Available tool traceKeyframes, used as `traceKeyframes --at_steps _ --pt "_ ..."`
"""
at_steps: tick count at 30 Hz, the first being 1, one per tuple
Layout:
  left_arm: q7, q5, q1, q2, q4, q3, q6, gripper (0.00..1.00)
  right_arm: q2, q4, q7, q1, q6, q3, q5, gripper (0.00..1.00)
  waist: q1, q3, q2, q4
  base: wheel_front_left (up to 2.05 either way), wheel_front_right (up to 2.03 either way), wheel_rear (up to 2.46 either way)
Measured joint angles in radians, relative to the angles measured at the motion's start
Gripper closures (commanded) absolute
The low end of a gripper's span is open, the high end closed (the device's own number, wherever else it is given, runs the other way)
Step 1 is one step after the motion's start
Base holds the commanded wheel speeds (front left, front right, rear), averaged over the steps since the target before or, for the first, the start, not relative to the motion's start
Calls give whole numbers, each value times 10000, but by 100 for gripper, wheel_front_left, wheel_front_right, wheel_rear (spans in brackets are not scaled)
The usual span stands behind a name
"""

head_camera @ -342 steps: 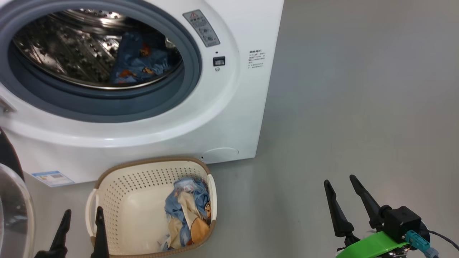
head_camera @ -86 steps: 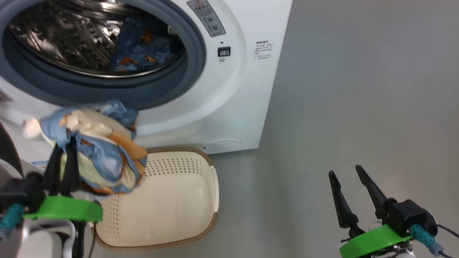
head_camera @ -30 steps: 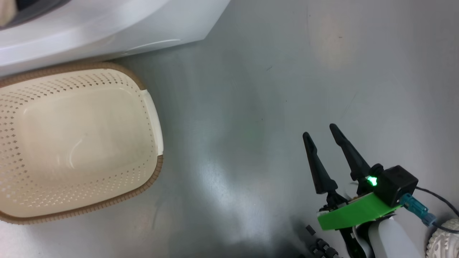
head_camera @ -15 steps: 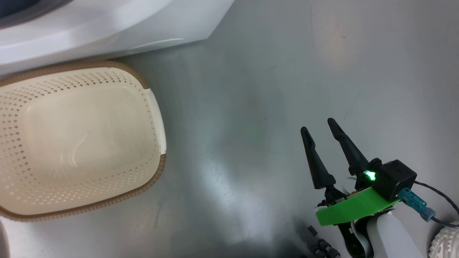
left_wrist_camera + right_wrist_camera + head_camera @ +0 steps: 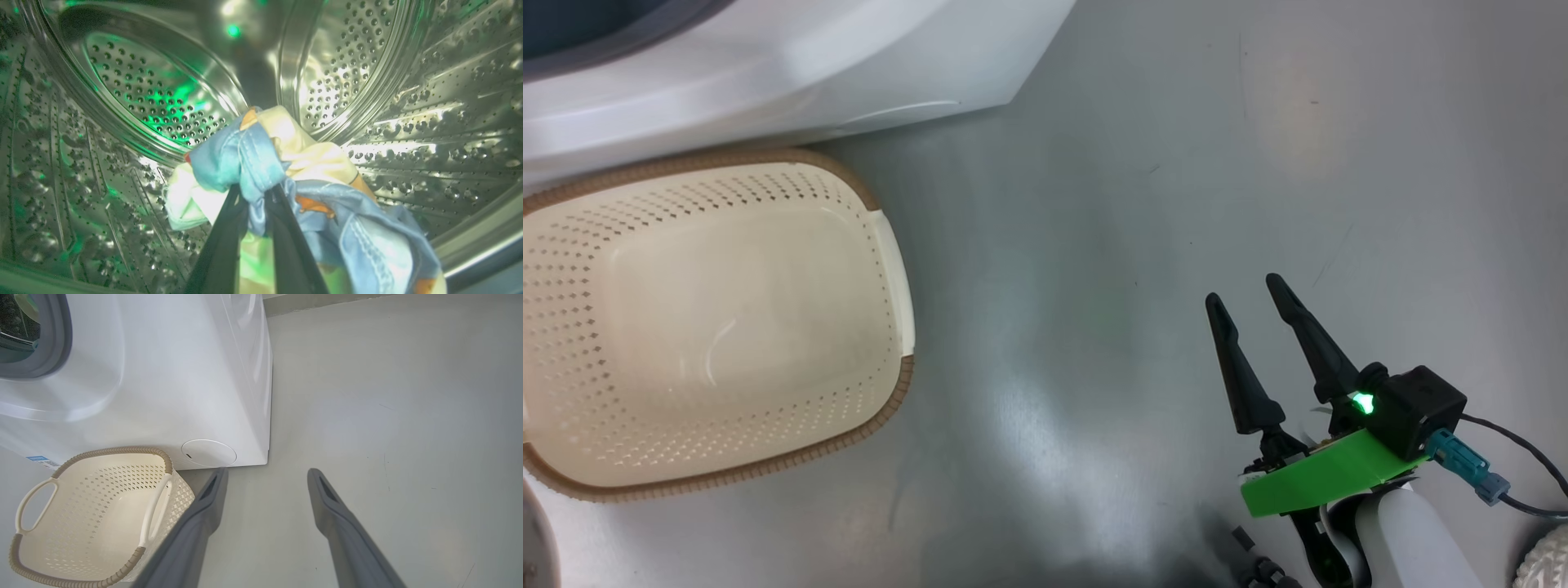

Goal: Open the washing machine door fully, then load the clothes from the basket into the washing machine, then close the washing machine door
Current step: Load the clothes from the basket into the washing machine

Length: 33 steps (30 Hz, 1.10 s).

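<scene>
Left gripper clamped on clothes, inside drum. Let go low ahead, withdraw straight back so nothing snags. Right gripper idle, spread wide.

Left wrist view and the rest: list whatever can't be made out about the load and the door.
- Left fingers: left wrist view, tips buried in the clothes.
- Drum floor: same view, covered by the clothes; whether other garments lie there, cannot tell.
- Door: head view, cut off at the lower left corner; how far open, cannot tell.
- Washing machine opening: head view, cut off by the top edge.
</scene>
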Motion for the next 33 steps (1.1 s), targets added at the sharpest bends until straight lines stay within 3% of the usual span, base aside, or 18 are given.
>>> traceKeyframes --at_steps 11,12,13,14,33 --pt "2 -105 -429 -96 2044 -267 -301 100 -2 50 0 0 0 -44 0 0 0 -208 0 104 0 0 0" --pt "4 -136 -429 -111 2203 -278 -318 91 -2 52 0 0 0 -61 0 0 0 -243 0 114 0 0 0" --pt "2 -151 -429 -127 2305 -284 -326 16 -2 54 0 0 0 -69 0 0 0 -277 0 125 0 0 0" --pt "2 -188 -432 -146 2405 -280 -378 0 -2 58 0 -1 0 -75 0 0 0 -308 0 136 0 0 0" --pt "2 -560 -500 -424 2646 -414 -479 0 -2 228 0 -16 0 -194 -2 0 0 -820 0 266 0 0 0"
